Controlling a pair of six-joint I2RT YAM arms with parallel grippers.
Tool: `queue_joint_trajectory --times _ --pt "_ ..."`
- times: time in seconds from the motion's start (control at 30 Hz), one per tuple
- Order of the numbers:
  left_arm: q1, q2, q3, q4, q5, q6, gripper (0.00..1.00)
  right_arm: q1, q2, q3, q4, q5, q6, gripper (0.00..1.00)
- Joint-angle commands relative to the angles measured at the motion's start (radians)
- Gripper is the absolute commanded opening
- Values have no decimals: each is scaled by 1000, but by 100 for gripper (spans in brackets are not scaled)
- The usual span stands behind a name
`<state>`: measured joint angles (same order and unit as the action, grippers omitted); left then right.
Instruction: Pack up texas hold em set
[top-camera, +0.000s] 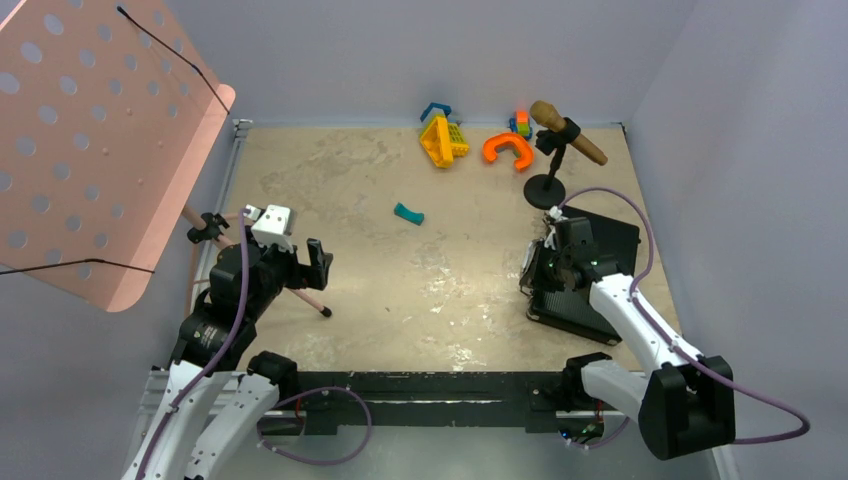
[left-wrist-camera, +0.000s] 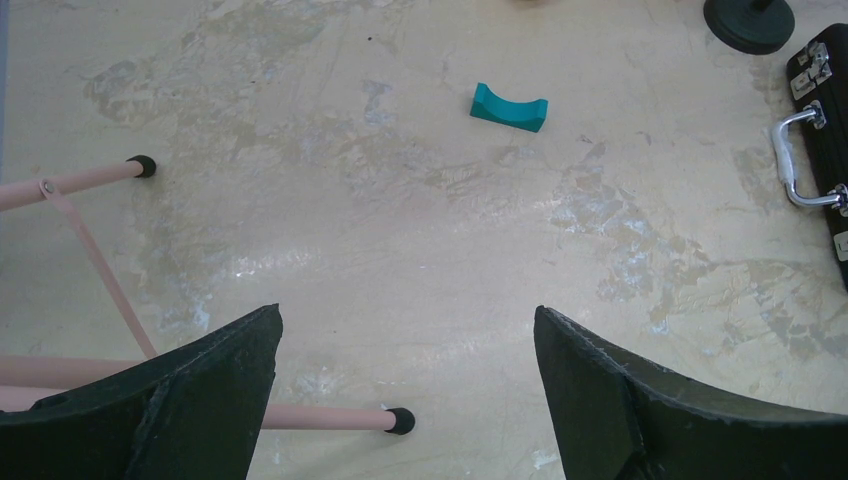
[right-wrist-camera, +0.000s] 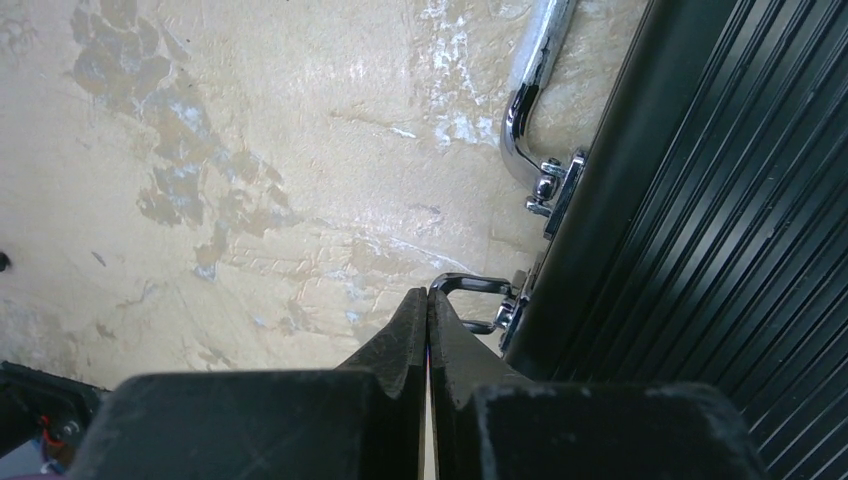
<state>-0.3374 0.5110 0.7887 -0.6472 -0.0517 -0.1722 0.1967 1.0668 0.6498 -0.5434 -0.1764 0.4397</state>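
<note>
the right jaws are seen pressed fully together, with nothing visible between them. their tips are set at the left edge of the black ribbed case (right-wrist-camera: 720, 200), right at its small silver latch (right-wrist-camera: 468, 287). whether the latch is actually touched cannot be told, since tip and wire loop overlap in the right wrist view. the chrome handle (right-wrist-camera: 528, 100) is found further along the same edge, apart from the tips.

the case is laid flat on the right side of the surface (top-camera: 400, 290) with its lid down, and the right arm (top-camera: 625, 315) is bent over its near left corner.

the left jaws are held wide apart and nothing is held in them. the two black fingers (left-wrist-camera: 190, 400) are seen above bare surface, well apart from the case. a pink stand leg (left-wrist-camera: 320, 416) with a black foot is seen running under the left finger. a teal curved piece (left-wrist-camera: 510, 106) is seen ahead of them, near the middle of the surface, touched by nothing.

at the far edge a cluster of orange, yellow and blue plastic toys (top-camera: 445, 140) is gathered. a black round base (top-camera: 544, 190) carrying a brown club-shaped piece (top-camera: 565, 130) is placed just behind the case. a pink perforated panel (top-camera: 90, 150) is raised over the left side.
</note>
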Motion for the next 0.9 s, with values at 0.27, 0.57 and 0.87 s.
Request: queue_joint_trajectory --times 0.27,0.57,0.87 --pt "-5 -8 15 19 15 0 99 50 64 -19 71 79 44 0" --pt "-5 -8 14 18 20 0 99 72 87 4 64 97 45 0" --pt "-4 -10 15 18 23 0 100 96 125 32 58 121 48 0"
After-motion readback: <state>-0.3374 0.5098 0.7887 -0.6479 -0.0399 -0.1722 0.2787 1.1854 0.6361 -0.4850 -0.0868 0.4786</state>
